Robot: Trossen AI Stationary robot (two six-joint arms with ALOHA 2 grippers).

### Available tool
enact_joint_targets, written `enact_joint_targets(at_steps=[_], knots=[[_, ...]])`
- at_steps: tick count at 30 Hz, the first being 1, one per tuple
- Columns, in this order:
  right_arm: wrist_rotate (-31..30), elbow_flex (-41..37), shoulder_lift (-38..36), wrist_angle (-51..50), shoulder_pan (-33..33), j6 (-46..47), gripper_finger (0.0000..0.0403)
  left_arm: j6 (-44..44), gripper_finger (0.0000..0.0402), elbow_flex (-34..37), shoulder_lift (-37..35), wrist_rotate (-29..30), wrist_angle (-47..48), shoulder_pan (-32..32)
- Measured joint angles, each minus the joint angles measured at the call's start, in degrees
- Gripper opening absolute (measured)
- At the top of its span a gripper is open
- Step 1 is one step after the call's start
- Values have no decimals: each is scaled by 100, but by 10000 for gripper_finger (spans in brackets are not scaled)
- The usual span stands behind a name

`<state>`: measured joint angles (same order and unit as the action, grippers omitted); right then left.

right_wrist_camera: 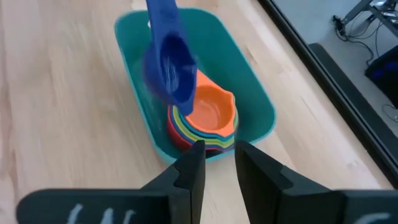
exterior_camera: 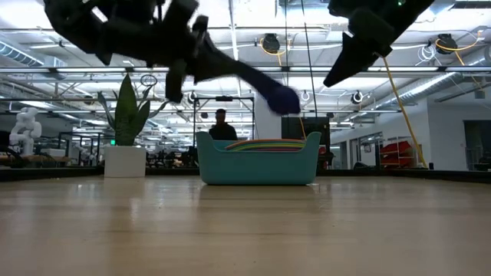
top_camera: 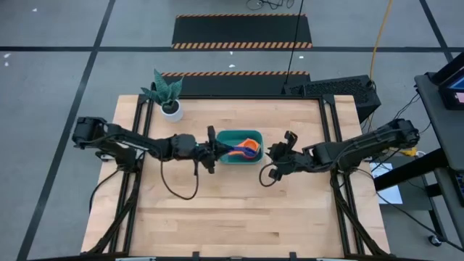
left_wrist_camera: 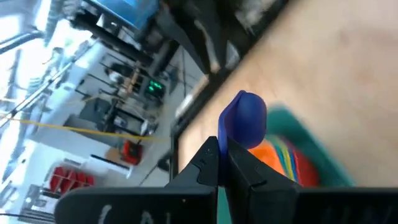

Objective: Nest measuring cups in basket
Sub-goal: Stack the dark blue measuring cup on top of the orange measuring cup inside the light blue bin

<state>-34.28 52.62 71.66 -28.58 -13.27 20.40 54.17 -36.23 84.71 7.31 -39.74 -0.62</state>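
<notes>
Dark blue measuring cup (right_wrist_camera: 168, 59) is held by its handle above the teal basket (right_wrist_camera: 255, 99), over the nested stack of cups (right_wrist_camera: 202, 124), orange cup on top. Left gripper (top_camera: 212, 151) at the basket's left end, fingers pressed together on the blue handle. Right gripper (right_wrist_camera: 214, 162) just off the basket's right end, fingers a little apart, empty. Basket sits on the light wood table (top_camera: 239, 210); potted plant (top_camera: 168, 94) at the back-left of it. Beyond the basket: lab hall with ceiling trusses, a person (exterior_camera: 222, 126) standing behind.
</notes>
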Motion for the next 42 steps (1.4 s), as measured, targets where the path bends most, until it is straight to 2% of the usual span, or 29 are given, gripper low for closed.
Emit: enact_joint_targets(at_steps=[5,8,15,26,42], knots=[[9,-33,-2,53,3,11,80,818,5,9,244,-67,-246,157],[91,-33,-2,134,3,10,80,806,4,-2,382,-298,-383,264],[177,-33,-2,357,3,4,80,912,8,15,570,-212,-388,406],[315,-33,-51,416,3,-50,80,1045,10,-151,1214,-255,-1131,463],[483,-33,-133,393,-36,11,80,886,48,-144,1208,-63,-1014,485]])
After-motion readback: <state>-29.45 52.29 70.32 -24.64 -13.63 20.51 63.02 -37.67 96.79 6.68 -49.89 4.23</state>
